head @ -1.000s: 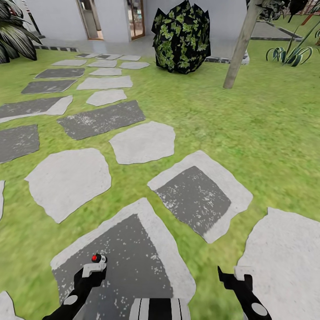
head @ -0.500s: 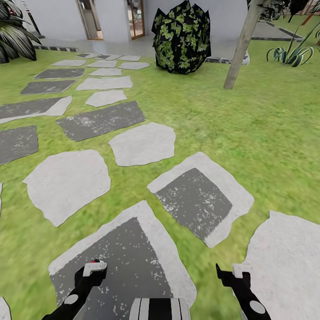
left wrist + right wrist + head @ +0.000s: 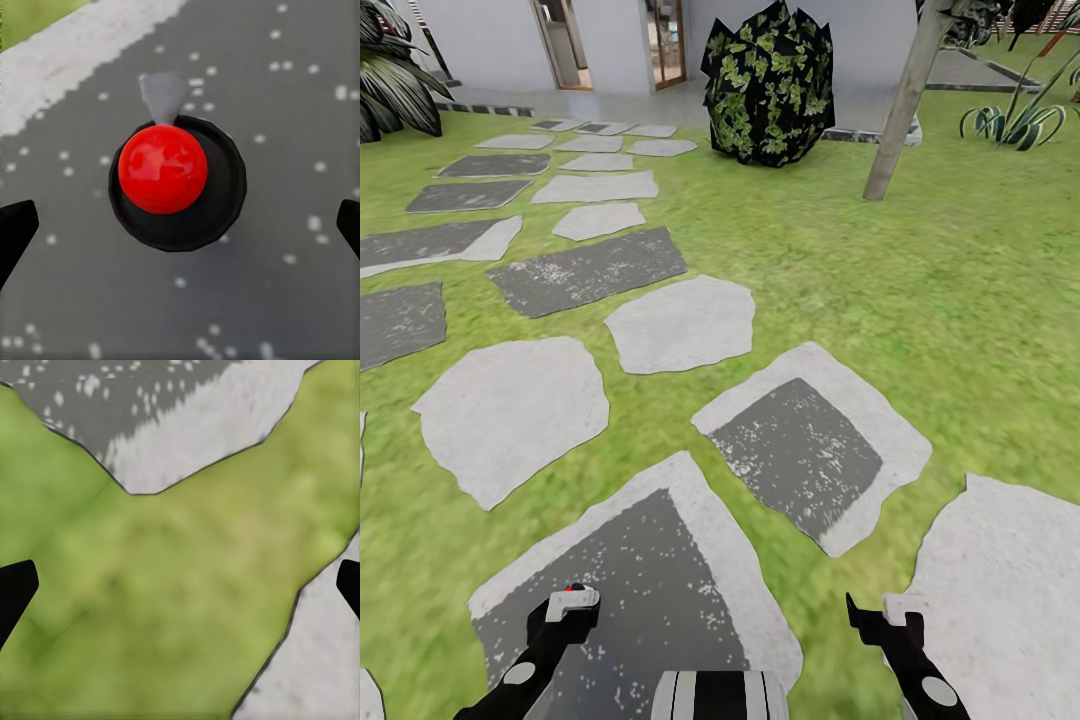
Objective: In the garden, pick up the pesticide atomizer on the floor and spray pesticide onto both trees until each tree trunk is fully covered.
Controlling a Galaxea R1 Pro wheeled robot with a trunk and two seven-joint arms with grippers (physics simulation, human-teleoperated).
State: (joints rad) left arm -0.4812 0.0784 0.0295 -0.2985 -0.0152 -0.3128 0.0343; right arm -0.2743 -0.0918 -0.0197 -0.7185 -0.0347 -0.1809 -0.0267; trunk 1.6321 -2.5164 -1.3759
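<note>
A big dark stepping stone [image 3: 630, 580] with a pale border lay right in front of the robot. Up the lawn [image 3: 960, 300] from it and well to its left, a dark palm [image 3: 390, 80] stood at the edge of the grass.

The left gripper [image 3: 565, 612] hung over the stone's near left part. In the left wrist view its two black fingertips [image 3: 15, 232] stood wide apart at the picture's edges, touching nothing. The pesticide atomizer [image 3: 178, 187] sat centred between them on the stone's dark speckled face. It stood upright, so its long axis ran straight up toward the camera: a round black body under a red ball. A short grey nozzle [image 3: 163, 96] stuck out sideways toward the stone's pale border. From the head view only a red speck [image 3: 572, 588] peeked out just beyond the gripper.

Far up the lawn from the stone stood a black-leaved bush [image 3: 768, 85], and to its right a leaning grey-beige tree trunk [image 3: 905, 100].

The right gripper [image 3: 880, 618] hovered off the stone's right edge. Its fingertips [image 3: 15, 589] were also spread wide and empty, over grass between pale stone edges.
</note>
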